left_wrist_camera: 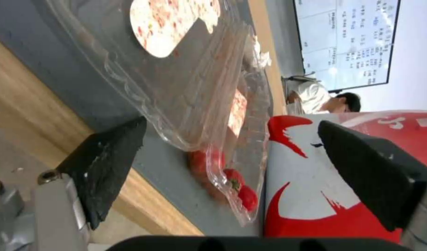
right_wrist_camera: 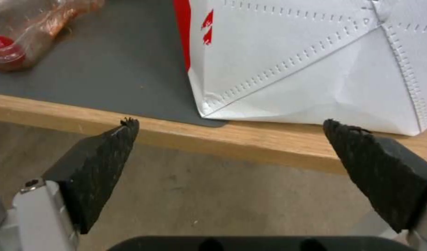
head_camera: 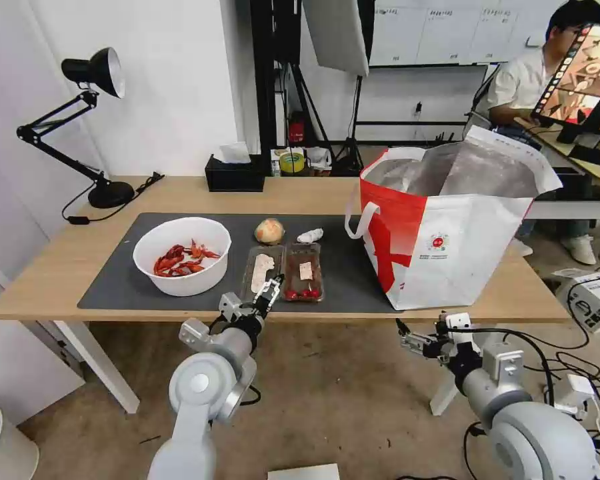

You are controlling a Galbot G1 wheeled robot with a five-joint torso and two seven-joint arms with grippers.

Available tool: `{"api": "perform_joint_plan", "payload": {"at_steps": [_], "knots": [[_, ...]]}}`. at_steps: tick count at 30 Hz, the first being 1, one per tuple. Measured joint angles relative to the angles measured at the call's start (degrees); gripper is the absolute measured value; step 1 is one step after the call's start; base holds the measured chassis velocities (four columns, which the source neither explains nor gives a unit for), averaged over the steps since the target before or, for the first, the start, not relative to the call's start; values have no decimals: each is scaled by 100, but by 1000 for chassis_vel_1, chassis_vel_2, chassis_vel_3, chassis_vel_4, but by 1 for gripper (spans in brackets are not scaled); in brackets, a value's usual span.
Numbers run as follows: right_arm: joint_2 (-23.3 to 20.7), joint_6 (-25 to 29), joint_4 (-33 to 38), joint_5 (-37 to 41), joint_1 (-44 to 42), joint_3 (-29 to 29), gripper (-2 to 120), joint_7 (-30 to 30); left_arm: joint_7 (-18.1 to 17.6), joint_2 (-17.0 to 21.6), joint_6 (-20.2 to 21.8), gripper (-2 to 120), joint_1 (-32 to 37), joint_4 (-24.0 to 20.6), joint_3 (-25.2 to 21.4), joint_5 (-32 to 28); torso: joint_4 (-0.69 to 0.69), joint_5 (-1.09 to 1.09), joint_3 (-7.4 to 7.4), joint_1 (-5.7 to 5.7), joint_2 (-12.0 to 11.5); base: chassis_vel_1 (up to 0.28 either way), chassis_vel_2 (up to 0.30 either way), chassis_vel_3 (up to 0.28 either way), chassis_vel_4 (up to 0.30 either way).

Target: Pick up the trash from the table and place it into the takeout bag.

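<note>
On the dark grey mat [head_camera: 353, 283] of the table [head_camera: 47, 280] lie a white bowl of crayfish shells [head_camera: 182, 255], an opened clear clamshell tray [head_camera: 284, 272] with red scraps, a crumpled tissue [head_camera: 310, 235] and a round orange-beige lump [head_camera: 269, 231]. The takeout bag [head_camera: 447, 230] stands open at the right. My left gripper [head_camera: 271, 291] is open at the tray's near edge, and the tray [left_wrist_camera: 195, 90] lies between its spread fingers [left_wrist_camera: 106, 164]. My right gripper [head_camera: 407, 333] hangs open just in front of the table's front edge, facing the bag's bottom corner [right_wrist_camera: 315, 62].
A black tissue box [head_camera: 235, 175] and a black desk lamp [head_camera: 93, 120] stand along the table's back edge. A person sits at a desk behind the bag. Cables and a white box [head_camera: 597, 297] lie on the floor at the right.
</note>
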Motion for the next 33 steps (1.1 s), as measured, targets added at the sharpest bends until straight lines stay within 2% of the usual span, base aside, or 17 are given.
{"api": "perform_joint_plan", "payload": {"at_steps": [12, 24, 33], "knots": [[39, 1, -71, -20, 30, -22, 100, 4, -25, -1, -150, 100, -52, 61, -6, -144, 2, 0, 0, 0, 0, 0, 0, 0, 0], [76, 1, -134, -93, 73, -102, 100, 4, 152, 0, -266, 100, -30, -103, -57, -348, 0, -1, 1, 0, -1, 0, 0, 0, 0], [80, 1, -149, -108, 76, -107, 100, 3, 422, 2, -371, 100, -37, -170, -52, -346, 1, 0, 1, 1, -1, 0, 0, 0, 0]]}}
